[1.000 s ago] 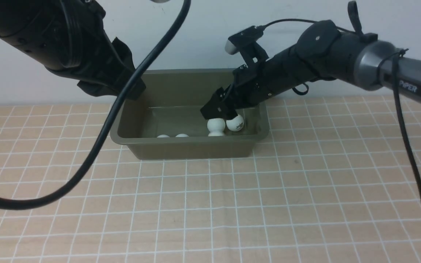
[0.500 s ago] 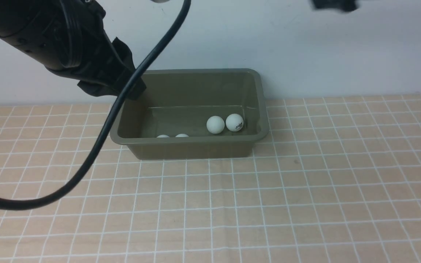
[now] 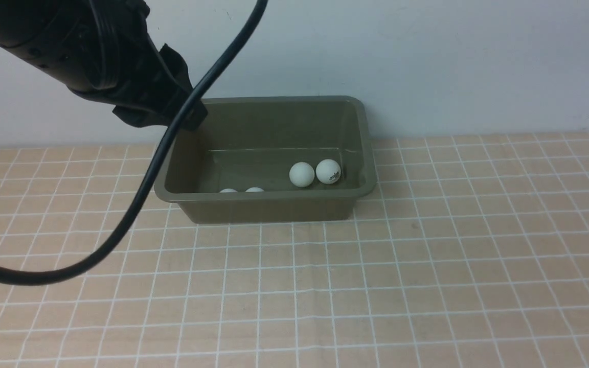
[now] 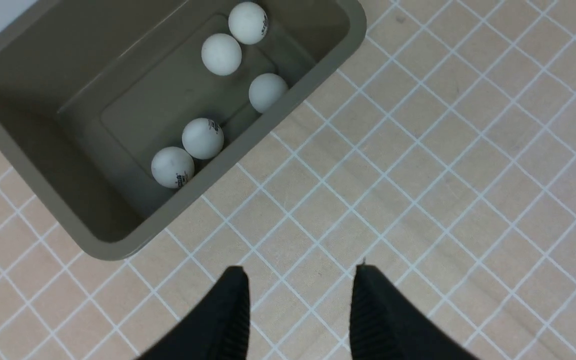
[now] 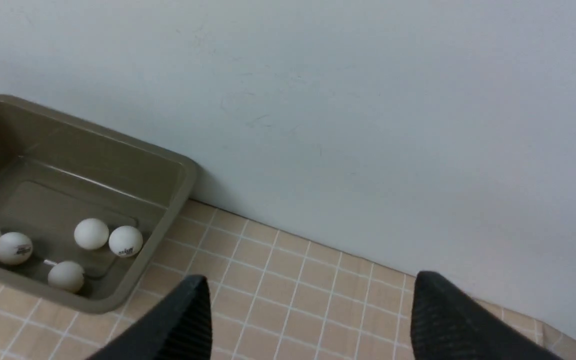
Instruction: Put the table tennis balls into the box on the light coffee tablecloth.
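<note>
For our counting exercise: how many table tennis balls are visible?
5 balls, all inside the box: two together at its right end, two at its left, one between against the front wall.

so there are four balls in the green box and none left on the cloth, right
Not quite: the box holds five table tennis balls, not four. The left wrist view shows all five; in the front view the near wall hides one. None shows on the tablecloth, as you said.
</note>
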